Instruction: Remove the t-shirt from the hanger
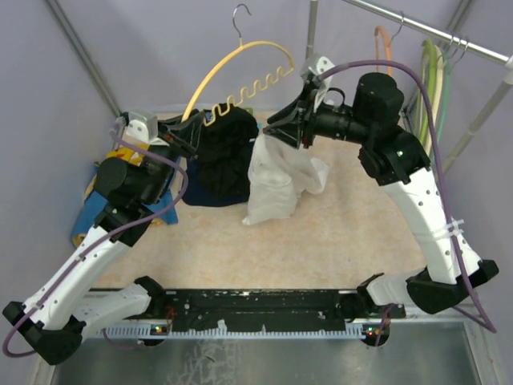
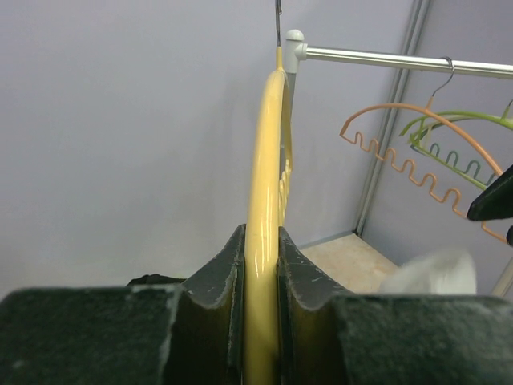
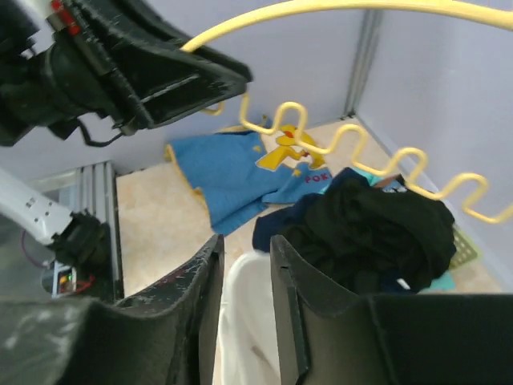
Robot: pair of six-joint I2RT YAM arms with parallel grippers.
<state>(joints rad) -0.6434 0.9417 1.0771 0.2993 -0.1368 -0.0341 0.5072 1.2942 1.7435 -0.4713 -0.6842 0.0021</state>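
Observation:
The yellow hanger [image 1: 264, 44] is bare and tilted above the back of the table. My left gripper [image 1: 186, 128] is shut on its left end; in the left wrist view the yellow arc [image 2: 268, 144] runs up from between my closed fingers [image 2: 262, 249]. The white t-shirt [image 1: 276, 180] is off the hanger. It is bunched below my right gripper [image 1: 268, 132], with its lower part on the table. In the right wrist view white cloth [image 3: 248, 321] shows beyond the narrow gap of my right gripper [image 3: 247, 249], below the hanger [image 3: 321, 6].
A pile of dark clothes [image 1: 220, 156] lies left of the white t-shirt, but right of it in the right wrist view [image 3: 369, 233]. A blue shirt [image 1: 88, 216] lies at the far left. A rail [image 1: 433, 32] at back right carries orange [image 2: 401, 152] and green hangers [image 1: 433, 72].

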